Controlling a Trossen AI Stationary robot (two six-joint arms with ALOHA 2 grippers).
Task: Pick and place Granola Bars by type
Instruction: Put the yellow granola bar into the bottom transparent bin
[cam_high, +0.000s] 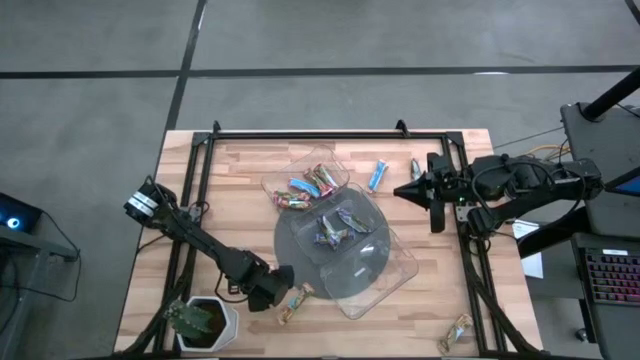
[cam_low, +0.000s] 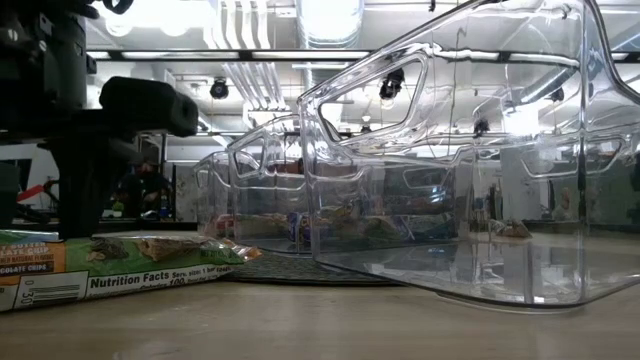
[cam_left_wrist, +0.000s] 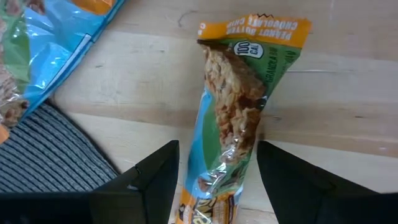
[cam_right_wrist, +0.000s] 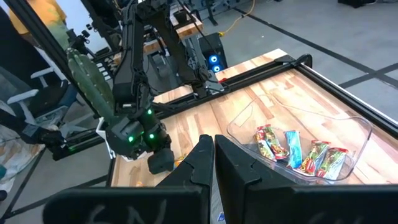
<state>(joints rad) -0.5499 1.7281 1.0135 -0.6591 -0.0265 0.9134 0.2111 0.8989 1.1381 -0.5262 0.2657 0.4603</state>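
Observation:
An orange-and-green granola bar (cam_left_wrist: 233, 118) lies flat on the wooden table near the front edge. My left gripper (cam_left_wrist: 217, 186) (cam_high: 278, 290) points down over it, open, with one finger on each side of the bar's near end; I cannot tell whether they touch it. A second bar (cam_left_wrist: 43, 50) lies close by, and one (cam_low: 100, 265) shows in the low view's foreground. Several more bars (cam_high: 305, 185) lie in the far clear tray (cam_high: 335, 160), and others (cam_high: 340, 228) in the middle clear tray (cam_high: 395, 270). My right gripper (cam_right_wrist: 214, 158) (cam_high: 415, 190) hangs shut above the table's right side.
A grey disc (cam_high: 300, 255) lies under the middle tray, its edge (cam_left_wrist: 50, 162) right beside my left gripper. A potted plant (cam_high: 200, 322) stands at the front left corner. Loose bars lie at the far right (cam_high: 378, 175) and at the front right (cam_high: 455, 335).

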